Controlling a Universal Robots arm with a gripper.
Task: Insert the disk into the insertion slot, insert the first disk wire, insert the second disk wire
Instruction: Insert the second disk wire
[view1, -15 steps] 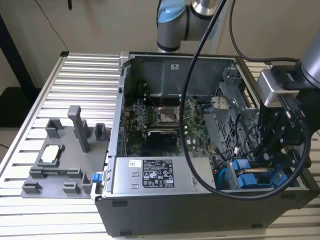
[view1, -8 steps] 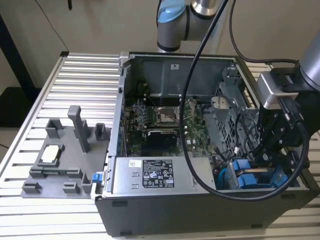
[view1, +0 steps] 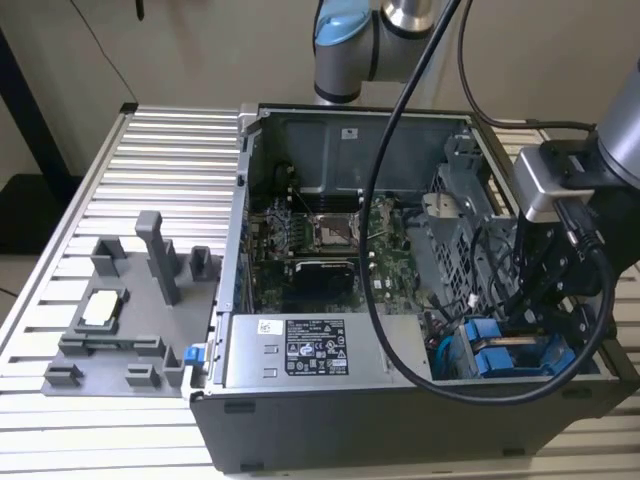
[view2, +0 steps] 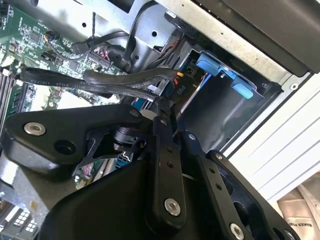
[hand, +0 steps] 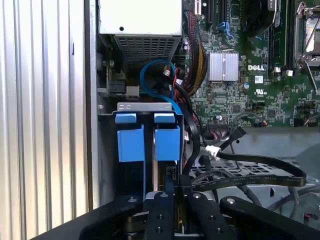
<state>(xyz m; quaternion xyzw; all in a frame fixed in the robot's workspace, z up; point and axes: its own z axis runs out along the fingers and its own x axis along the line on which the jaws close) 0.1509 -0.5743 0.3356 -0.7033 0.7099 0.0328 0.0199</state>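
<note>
One arm only. Gripper (hand: 172, 192) is down at the drive cage, fingers pinched together on a black cable connector (view2: 176, 90), right behind the blue-framed disk (hand: 150, 142), which is seated in the insertion slot (hand: 145, 106). Disk's long axis runs straight away from the fingers. Connector-to-port contact is hidden by the fingers.

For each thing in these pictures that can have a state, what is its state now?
computer case: side panel off, inside exposed.
disk: seated in the insertion slot, blue carrier tabs showing.
gripper: down inside the case next to the disk; black wires crowd around its tip.
processor socket: bare, nothing mounted over it.
blue cable: looped beside the power supply box.
grey fixture tray: on the table, holding a pale square part.
</note>
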